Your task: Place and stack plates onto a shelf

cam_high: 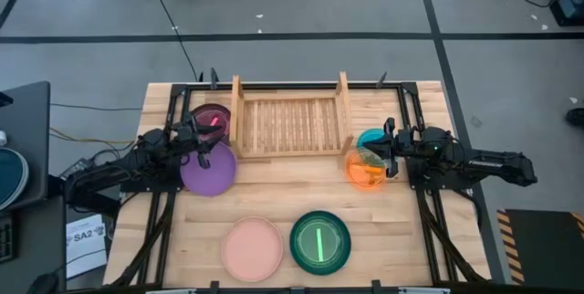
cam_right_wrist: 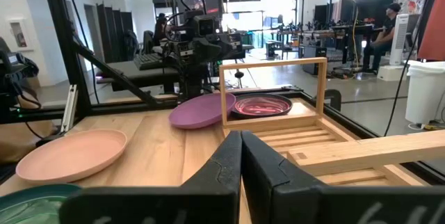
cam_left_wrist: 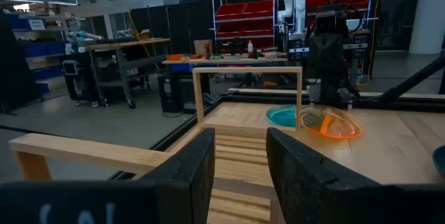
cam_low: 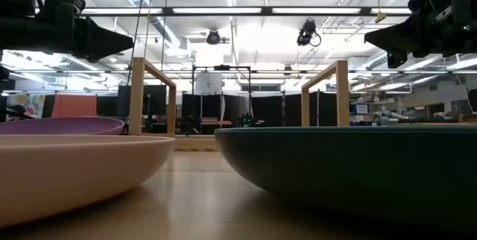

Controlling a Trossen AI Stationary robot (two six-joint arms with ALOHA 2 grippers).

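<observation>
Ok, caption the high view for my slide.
Six plates ring an empty wooden shelf; left pincer open, right pincer shut.

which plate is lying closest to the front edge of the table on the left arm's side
The pink plate. It lies beside the dark green plate at the near edge, on the left arm's side; the purple plate lies farther back.

1. The high view looks straight down on the whole table [cam_high: 301,203].
2. The low view sits at tabletop height, close behind two plates.
3. Each wrist view looks across the shelf [cam_left_wrist: 236,147] toward the opposite arm; all four views share that shelf.
</observation>
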